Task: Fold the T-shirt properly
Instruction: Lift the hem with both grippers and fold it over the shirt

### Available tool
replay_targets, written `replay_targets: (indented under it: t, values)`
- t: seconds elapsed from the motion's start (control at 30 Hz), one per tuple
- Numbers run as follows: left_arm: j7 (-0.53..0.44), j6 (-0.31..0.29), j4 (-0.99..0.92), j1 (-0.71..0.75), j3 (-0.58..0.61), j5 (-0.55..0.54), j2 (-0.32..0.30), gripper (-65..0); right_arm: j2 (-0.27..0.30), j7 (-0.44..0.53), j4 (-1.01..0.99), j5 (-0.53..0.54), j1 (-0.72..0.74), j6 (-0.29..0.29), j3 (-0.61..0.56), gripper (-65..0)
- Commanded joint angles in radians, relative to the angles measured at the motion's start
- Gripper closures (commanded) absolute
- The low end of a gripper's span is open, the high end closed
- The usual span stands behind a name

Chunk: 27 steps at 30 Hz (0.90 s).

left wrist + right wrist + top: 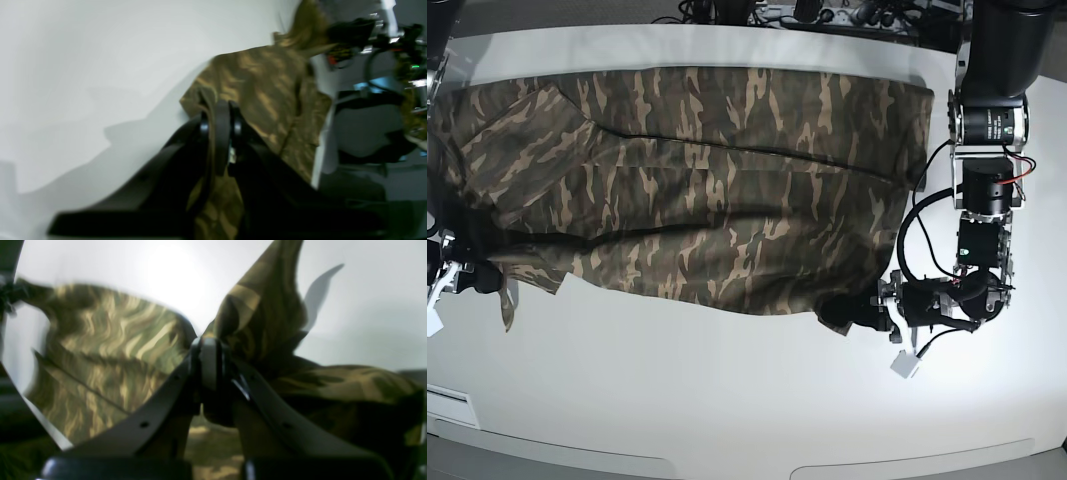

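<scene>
My left gripper [220,125] is clamped on a fold of the T-shirt [697,190]; my wrist view there shows the camouflage cloth pinched between the closed jaws and running out over the white table [83,66]. My right gripper [211,350] is likewise closed on the shirt, with fabric bunching up on both sides of the jaws in my right wrist view.

The base view gives what neither wrist camera can: the T-shirt spread wide across the table, reaching from one side nearly to the other, with my two grippers holding its near edge at opposite ends, well apart. My left arm [987,130] shows in full on that view's right side, its gripper at the shirt's lower corner. My right gripper sits at the far left edge of that view, mostly cut off. The wrist views are blurred but show the pinch itself up close. I see no container in any view.
</scene>
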Motion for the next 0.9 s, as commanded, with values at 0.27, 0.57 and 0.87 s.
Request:
replay_targets:
  t: [0.27, 0.57, 0.87]
  values:
    - [0.070, -0.012, 0.078, -0.038, -0.001, -0.087, -0.051, 0.0, 0.084, 0.049, 0.260, -0.028, -0.085, 0.006, 0.011, 0.0]
    - [0.070, -0.012, 0.104, -0.038, -0.001, -0.094, -0.155, 0.0, 0.087, 0.050, 0.261, -0.039, -0.085, 0.006, 0.011, 0.0]
    - [0.096, -0.012, 0.105, -0.031, 0.006, -0.205, -0.161, 0.0, 0.089, 0.025, 0.261, -0.016, -0.085, 0.006, 0.011, 0.0]
